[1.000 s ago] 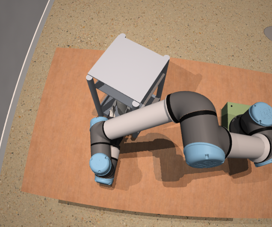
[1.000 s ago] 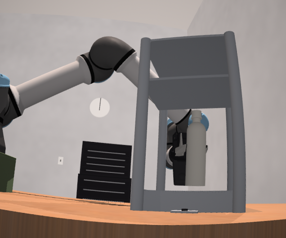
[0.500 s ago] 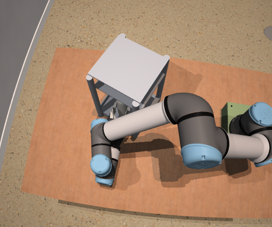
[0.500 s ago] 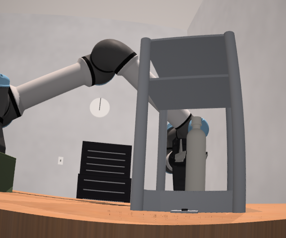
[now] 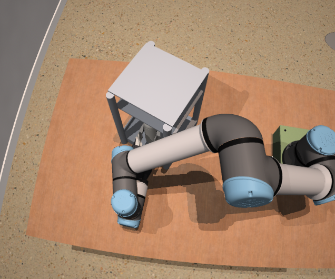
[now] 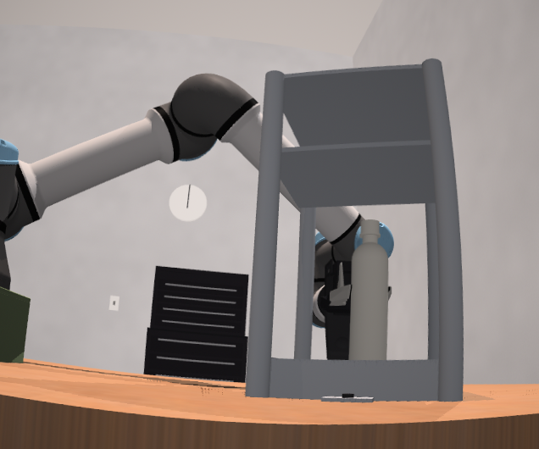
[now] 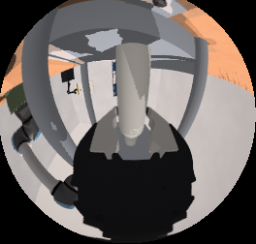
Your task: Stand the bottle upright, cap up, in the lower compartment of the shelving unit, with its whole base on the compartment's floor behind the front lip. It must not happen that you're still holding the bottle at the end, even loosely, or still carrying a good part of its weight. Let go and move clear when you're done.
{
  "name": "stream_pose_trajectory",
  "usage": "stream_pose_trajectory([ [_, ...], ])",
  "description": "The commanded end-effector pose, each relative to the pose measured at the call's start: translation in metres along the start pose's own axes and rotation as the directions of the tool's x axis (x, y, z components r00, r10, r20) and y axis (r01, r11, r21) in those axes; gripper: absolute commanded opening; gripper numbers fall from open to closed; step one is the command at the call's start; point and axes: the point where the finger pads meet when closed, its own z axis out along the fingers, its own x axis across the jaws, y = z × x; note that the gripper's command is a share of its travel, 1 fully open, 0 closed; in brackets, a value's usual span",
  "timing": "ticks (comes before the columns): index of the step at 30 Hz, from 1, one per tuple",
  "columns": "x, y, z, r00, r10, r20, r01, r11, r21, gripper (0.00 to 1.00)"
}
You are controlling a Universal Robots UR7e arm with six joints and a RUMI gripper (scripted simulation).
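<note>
Clamping the pale grey plastic bottle upright, the tool holds it inside the grey metal shelving unit's lower compartment so its base lands behind the front lip.

Pale-tubed arm, grey joints, blue caps, black pincer.

Top view: a high camera looks almost straight down on the orange table, taking in the whole arm and the top board of the shelving unit from well apart. Exterior view: a low camera near the table's edge faces the shelving unit side-on from close by, looking slightly upward, with the arm reaching in from the left. Wrist view: a fisheye camera behind the gripper looks along the jaws into the shelving unit, very near. All three views share the shelving unit.
</note>
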Motion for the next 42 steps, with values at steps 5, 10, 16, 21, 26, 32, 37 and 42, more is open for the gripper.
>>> stream_pose_trajectory([
  [5, 0.0002, 0.0012, 0.0010, 1.000, 0.002, 0.001, -0.002, 1.000, 0.001, 0.00],
  [10, 0.0002, 0.0012, 0.0010, 1.000, 0.002, 0.001, -0.002, 1.000, 0.001, 0.00],
  [16, 0.0002, 0.0012, 0.0010, 1.000, 0.002, 0.001, -0.002, 1.000, 0.001, 0.09],
  [21, 0.0002, 0.0012, 0.0010, 1.000, 0.002, 0.001, -0.002, 1.000, 0.001, 0.17],
  [26, 0.0002, 0.0012, 0.0010, 1.000, 0.002, 0.001, -0.002, 1.000, 0.001, 0.34],
  [32, 0.0001, 0.0008, 0.0010, 1.000, 0.002, 0.001, -0.002, 1.000, 0.001, 0.43],
  [37, 0.0000, 0.0006, 0.0010, 1.000, 0.001, 0.001, -0.001, 1.000, 0.001, 0.43],
  [42, 0.0000, 0.0006, 0.0010, 1.000, 0.001, 0.001, -0.001, 1.000, 0.001, 0.43],
])
